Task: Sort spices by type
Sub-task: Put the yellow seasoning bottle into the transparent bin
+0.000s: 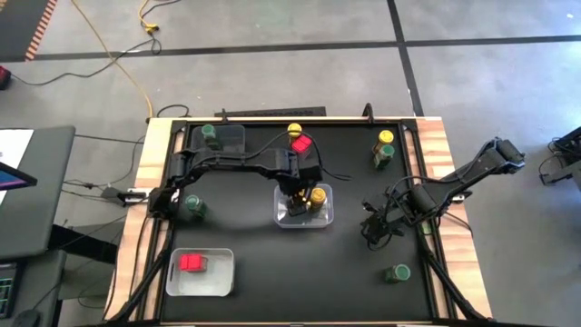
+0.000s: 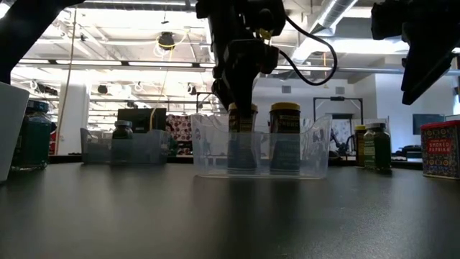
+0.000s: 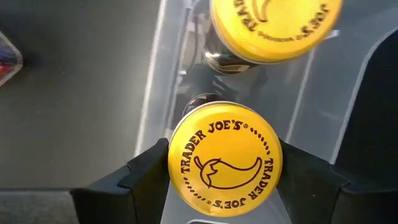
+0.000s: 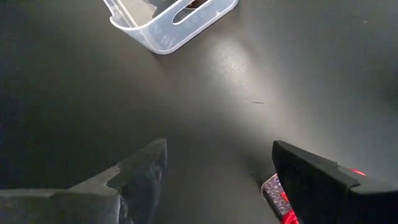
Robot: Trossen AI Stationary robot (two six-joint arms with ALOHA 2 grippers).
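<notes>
Yellow-lidded jar [image 3: 225,161] sits between the left gripper's [image 3: 224,186] fingers inside the middle clear bin [image 1: 325,218], beside another yellow jar [image 3: 273,25], because same kinds go together; whether the grip is released, I cannot tell. Right gripper [image 4: 217,168] hovers open on the right.

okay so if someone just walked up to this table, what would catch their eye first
The left gripper at the table's middle, down in a clear bin, its fingers either side of a yellow-lidded jar, with a second yellow jar beside it. Next, the red jar alone in the near-left bin. The right gripper hangs open over bare mat.
</notes>
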